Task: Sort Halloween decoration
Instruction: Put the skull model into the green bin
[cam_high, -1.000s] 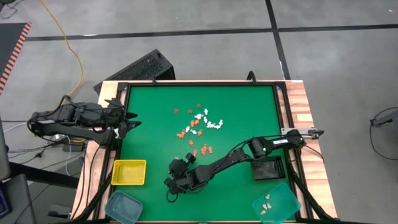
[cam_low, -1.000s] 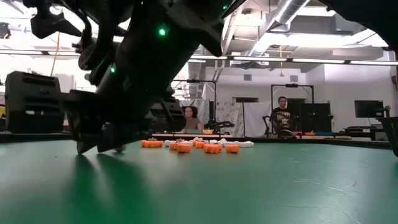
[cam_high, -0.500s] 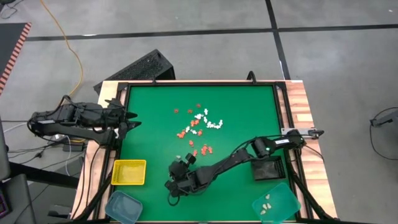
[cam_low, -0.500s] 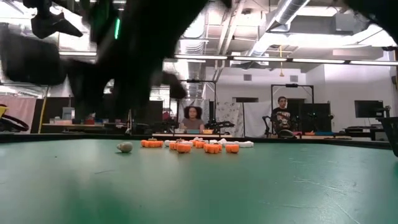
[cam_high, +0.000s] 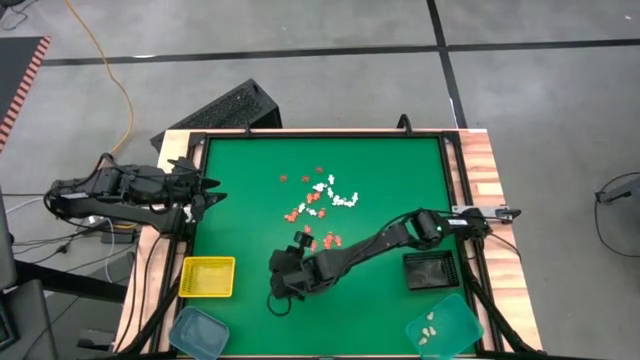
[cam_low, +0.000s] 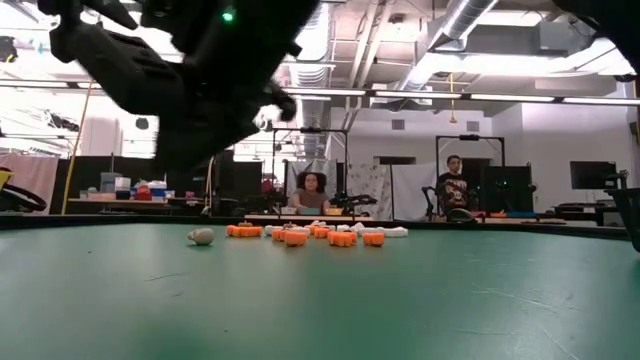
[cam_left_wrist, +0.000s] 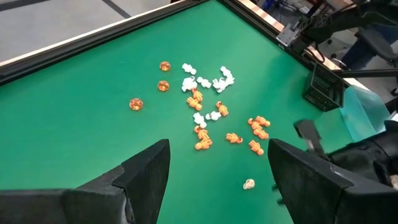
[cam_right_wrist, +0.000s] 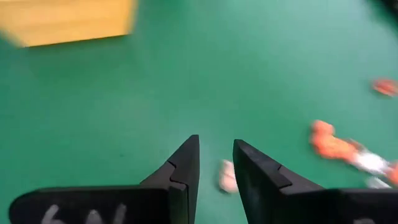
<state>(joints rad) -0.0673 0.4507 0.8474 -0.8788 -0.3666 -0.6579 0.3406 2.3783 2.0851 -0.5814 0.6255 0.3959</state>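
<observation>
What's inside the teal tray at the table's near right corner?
The teal tray holds a few cream trinkets clustered toward one side. The rest of its floor shows bare; nothing covers it. No orange pieces inside.

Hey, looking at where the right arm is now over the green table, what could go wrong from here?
1. The right hand hangs above one cream trinket lying loose on the mat; its fingers stand slightly apart with nothing between them, so a descent slightly off could flick the piece away.
2. The orange trinkets lie close by, so a sweeping arm could scatter them.
</observation>
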